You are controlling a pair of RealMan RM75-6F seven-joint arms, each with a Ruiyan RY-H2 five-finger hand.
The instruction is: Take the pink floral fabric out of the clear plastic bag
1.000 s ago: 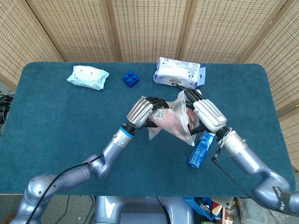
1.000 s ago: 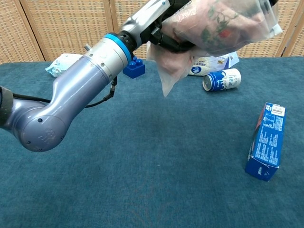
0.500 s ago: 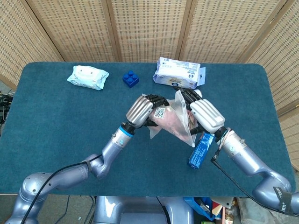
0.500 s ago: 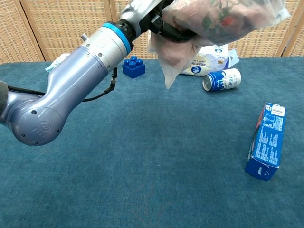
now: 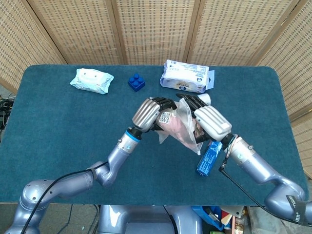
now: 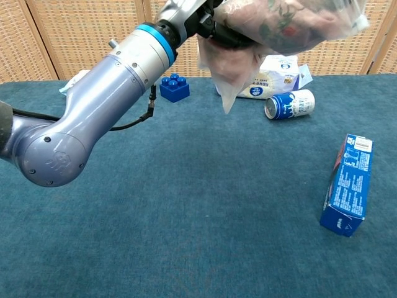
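Two robot hands, left point(image 5: 148, 113), right point(image 5: 210, 122), gripping clear plastic bag point(image 5: 181, 127)

Both arms raised above table centre, converging. Left hand point(image 5: 147, 113) fingers curled, gripping clear plastic bag point(image 5: 181, 127) from left; right hand point(image 5: 210, 122) clasping same bag from right, knuckles up.

Both views bright, evenly lit, daylight-like. Head view: soft short shadows fall toward the near edge of the worktop point(image 5: 48, 146); mild sheen on the silver backs of both hands. Chest view: the clear plastic bag point(image 6: 291, 25) shows pale glare patches, its contents slightly soft at the top edge. The blue carton point(image 6: 347, 186) is sharp. Slight wide-angle stretch on the near forearm. No motion blur evident.
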